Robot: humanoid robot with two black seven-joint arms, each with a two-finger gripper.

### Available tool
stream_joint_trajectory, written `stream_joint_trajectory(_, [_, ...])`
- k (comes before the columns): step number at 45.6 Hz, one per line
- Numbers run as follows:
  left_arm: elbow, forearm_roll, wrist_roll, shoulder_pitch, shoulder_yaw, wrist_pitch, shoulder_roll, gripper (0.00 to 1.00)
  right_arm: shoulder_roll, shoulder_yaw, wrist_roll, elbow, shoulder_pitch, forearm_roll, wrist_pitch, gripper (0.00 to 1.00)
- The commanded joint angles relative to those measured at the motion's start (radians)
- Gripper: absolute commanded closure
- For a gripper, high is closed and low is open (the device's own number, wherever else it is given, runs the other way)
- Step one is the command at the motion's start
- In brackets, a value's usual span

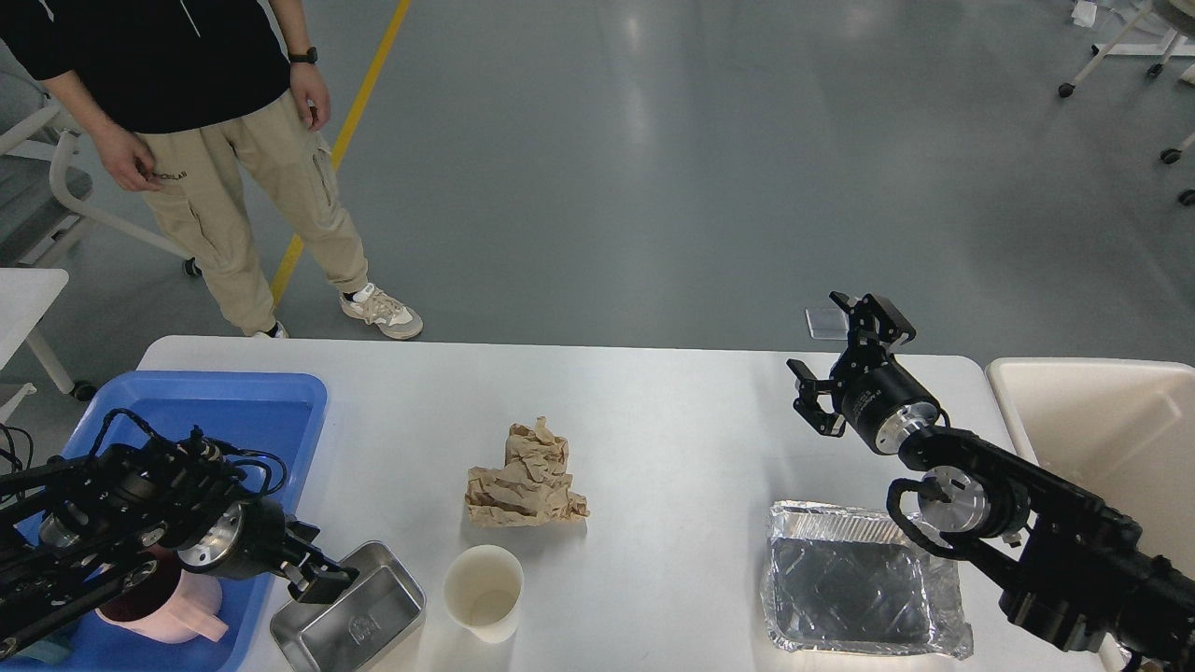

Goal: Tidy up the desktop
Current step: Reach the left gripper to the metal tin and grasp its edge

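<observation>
The white desktop carries a crumpled brown paper at its middle, a white paper cup in front of that, a small steel pan at the front left and a foil tray at the front right. My left gripper hovers open at the steel pan's left rim, holding nothing. My right gripper stands open and empty above the far right of the desktop, behind the foil tray.
A blue plastic tray on the left holds a pink mug, partly hidden by my left arm. A beige bin stands off the right end. A person stands beyond the far left corner.
</observation>
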Motion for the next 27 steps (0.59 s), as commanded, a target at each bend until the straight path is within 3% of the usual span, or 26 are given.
stream_joint_trajectory(1, [0.003,0.034,-0.035,0.001,0.016,0.003,-0.012,0.32,-0.005,0.002,0.000,0.004,0.000,0.000,-0.001,0.00])
stream_joint_trajectory(8, [0.004,0.059,-0.055,0.006,0.018,0.008,-0.014,0.40,-0.022,0.003,0.002,0.004,-0.001,0.000,0.001,0.00])
stream_joint_trajectory(11, [0.006,0.071,-0.058,0.007,0.018,0.006,-0.014,0.54,-0.023,0.003,0.002,0.004,-0.001,0.000,0.001,0.00])
stream_joint_trajectory(14, [0.019,0.084,-0.066,0.007,0.018,-0.005,-0.014,0.74,-0.023,0.003,0.002,0.004,-0.001,0.000,0.001,0.00])
stream_joint_trajectory(21, [0.032,0.084,-0.087,0.009,0.018,-0.006,-0.006,0.87,-0.022,0.006,0.002,0.004,-0.001,0.000,0.001,0.00])
stream_joint_trajectory(27, [0.039,0.085,-0.095,0.009,0.021,-0.008,-0.005,0.91,-0.020,0.008,0.002,0.007,-0.001,0.000,0.001,0.00])
